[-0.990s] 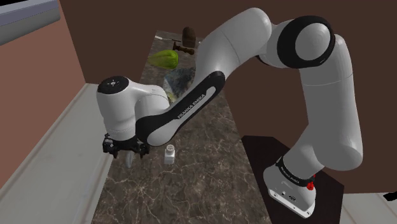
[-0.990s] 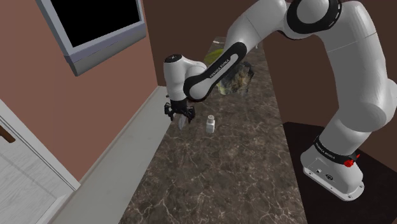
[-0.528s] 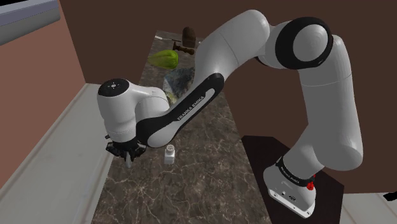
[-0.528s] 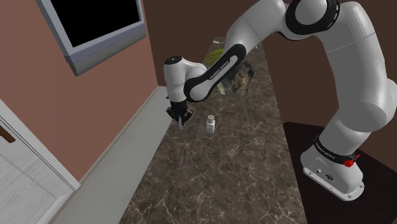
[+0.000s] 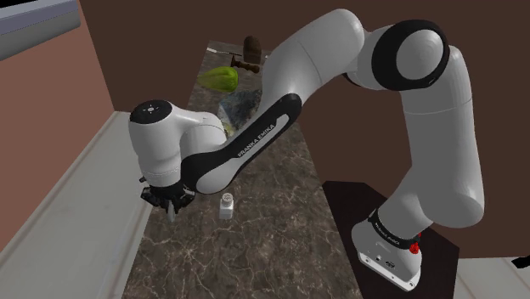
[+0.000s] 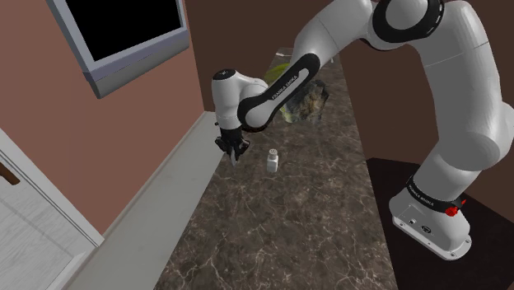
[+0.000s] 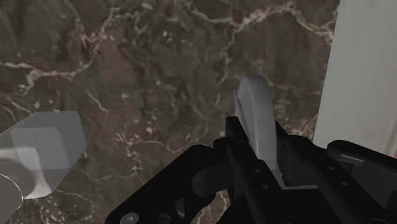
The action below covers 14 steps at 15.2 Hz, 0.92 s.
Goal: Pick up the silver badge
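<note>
hand: hand (image 5: pixel 171 211) points down at the desk (image 5: pixel 255 246), low over its edge on the shoulder view's left. Clenched, w/ the badge pinched betw. the fingers.
badge: pale grey, thin, seen edge-on in wrist view (image 7: pixel 254 114). No offset left to close, as it sits inside the grip. Long axis runs out along the fingers toward the desk, slightly slanted, w/ approx. the upper half proud of the fingertips.
badge vs desk: can't tell whether the tip touches the marble or hangs just clear.
bottle: small white bottle (image 5: pixel 226 205) upright just beside the hand, on the arm's side. Not touching.
ledge: pale ledge (image 5: pixel 93 204) runs along the desk edge on the other side of the hand.
far end: crumpled grey-green lump (image 5: pixel 238 106), then a green item (image 5: pixel 219 78), then a brown one (image 5: pixel 251 47). All well apart from the hand.
change vs 1.0 s ago: fingers were spread wider and are now drawn in. Bottle unmoved.
change vs 0.5 s ago: almost none; hand poss. a shade higher, not sure.
next (judgement): grip looks made, so lift straight up. A sideways swing risks knocking the bottle.
</note>
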{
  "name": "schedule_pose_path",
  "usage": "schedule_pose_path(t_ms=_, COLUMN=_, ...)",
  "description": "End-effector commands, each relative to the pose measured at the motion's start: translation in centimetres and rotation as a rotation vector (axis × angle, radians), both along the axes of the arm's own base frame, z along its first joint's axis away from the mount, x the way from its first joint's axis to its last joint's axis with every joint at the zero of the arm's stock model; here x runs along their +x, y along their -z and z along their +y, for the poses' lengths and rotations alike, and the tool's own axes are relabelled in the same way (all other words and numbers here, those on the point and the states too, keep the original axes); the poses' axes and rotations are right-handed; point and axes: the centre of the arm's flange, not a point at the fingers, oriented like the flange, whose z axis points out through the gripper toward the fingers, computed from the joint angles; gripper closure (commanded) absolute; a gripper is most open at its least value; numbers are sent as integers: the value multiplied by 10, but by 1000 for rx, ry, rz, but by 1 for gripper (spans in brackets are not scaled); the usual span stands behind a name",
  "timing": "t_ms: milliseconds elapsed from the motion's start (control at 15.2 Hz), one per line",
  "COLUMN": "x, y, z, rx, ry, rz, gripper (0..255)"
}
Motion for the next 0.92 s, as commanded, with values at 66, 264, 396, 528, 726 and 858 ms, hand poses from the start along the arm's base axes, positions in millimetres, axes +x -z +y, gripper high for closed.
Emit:
schedule_pose_path(t_ms=66, x=0, y=-15, z=0, rx=0, ry=0, rz=0, gripper=255)
schedule_pose_path(t_ms=264, x=0, y=-31, z=0, rx=0, ry=0, rz=0, gripper=255)
schedule_pose_path(t_ms=396, x=0, y=-42, z=0, rx=0, ry=0, rz=0, gripper=255)
schedule_pose_path(t_ms=528, x=0, y=-52, z=0, rx=0, ry=0, rz=0, gripper=255)
schedule_pose_path(t_ms=726, x=0, y=-68, z=0, rx=0, ry=0, rz=0, gripper=255)
schedule_pose_path(t_ms=858, x=0, y=-69, z=0, rx=0, ry=0, rz=0, gripper=255)
